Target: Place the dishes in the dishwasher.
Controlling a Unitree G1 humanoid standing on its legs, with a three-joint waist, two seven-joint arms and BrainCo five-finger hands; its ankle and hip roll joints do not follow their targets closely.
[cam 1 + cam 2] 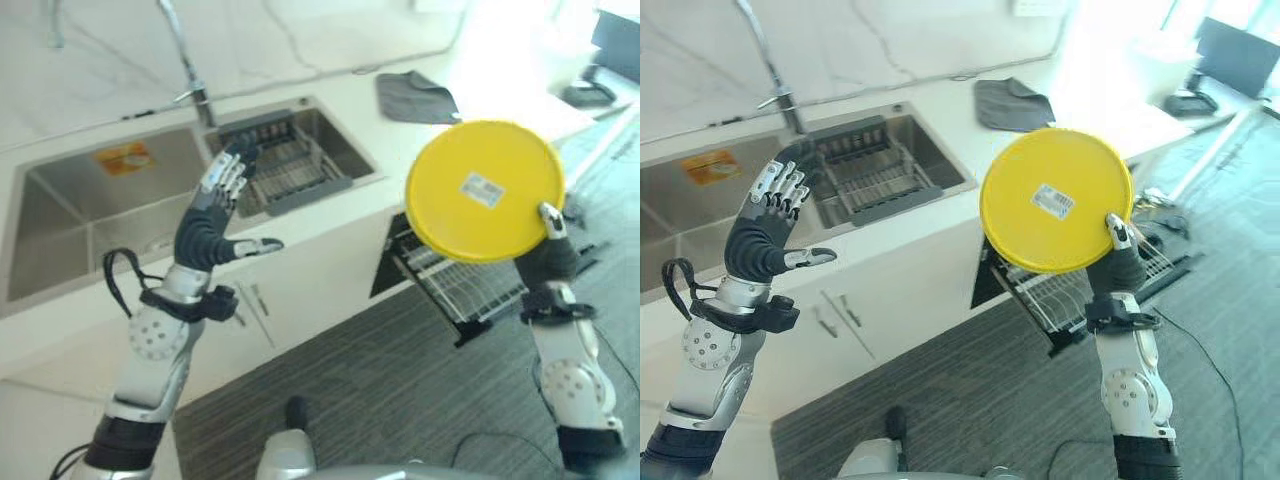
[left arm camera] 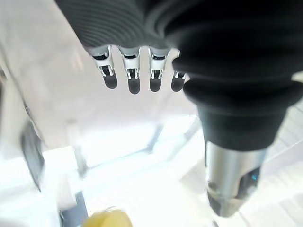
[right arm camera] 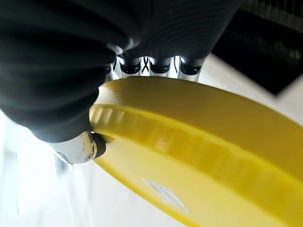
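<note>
The right hand pinches the yellow plate by its 5 o'clock rim above the dishwasher rack, so it could slip; the left hand is held up open.

Both arms raised, one hand free and one hand gripping.

The left hand is held up on a bent arm, palm turned inward, its fingers straight and spread upward with the thumb sticking out sideways, holding nothing. The right hand is raised on an upright forearm, its thumb pressed on one face of a yellow plate and the fingers behind the rim, pinching the plate's edge.
</note>
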